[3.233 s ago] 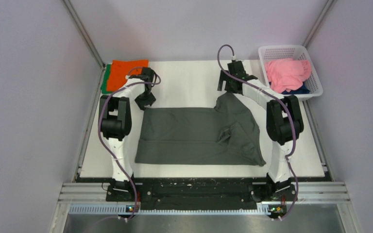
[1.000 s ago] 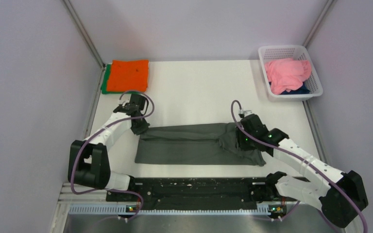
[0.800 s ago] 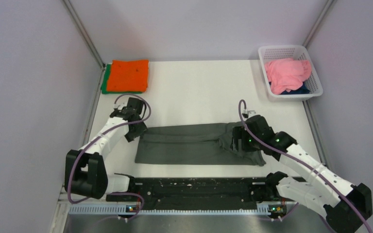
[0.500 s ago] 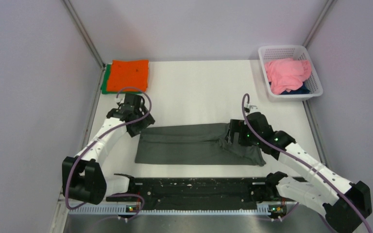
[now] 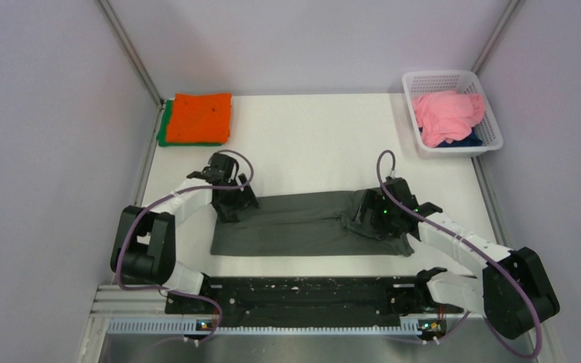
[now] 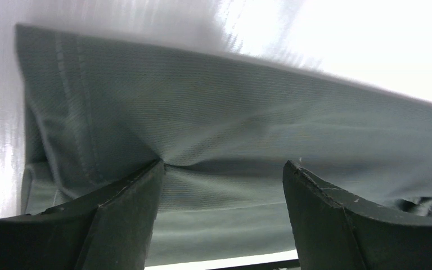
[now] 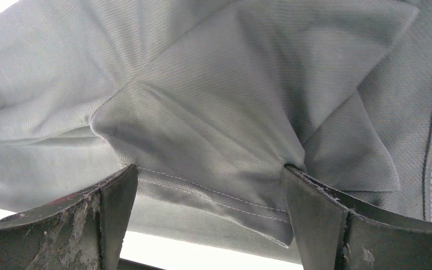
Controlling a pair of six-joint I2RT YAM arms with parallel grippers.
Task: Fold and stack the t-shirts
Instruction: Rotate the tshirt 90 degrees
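A dark grey t-shirt [image 5: 302, 224] lies on the white table [image 5: 310, 136] as a long folded strip. My left gripper [image 5: 232, 204] stands open over its left end, fingertips pressing into the cloth. The left wrist view shows the grey cloth [image 6: 230, 112] puckered against the left finger [image 6: 126, 216], with nothing pinched between the jaws [image 6: 223, 169]. My right gripper [image 5: 369, 215] is open over the bunched right end. There a folded sleeve with a stitched hem [image 7: 202, 107] lies between its spread fingers [image 7: 211, 171]. Folded orange [image 5: 200, 116] and green [image 5: 165, 130] t-shirts are stacked at the back left.
A white lattice basket [image 5: 486, 113] stands at the back right, holding a crumpled pink t-shirt [image 5: 446, 112] over a navy one [image 5: 465, 140]. A black rail [image 5: 302, 291] runs along the near edge. Grey walls close in both sides.
The far edge of the grey shirt was brought forward, halving it into a strip. Within the last second both grippers opened and let go, and both arms shifted inward over the shirt's ends.
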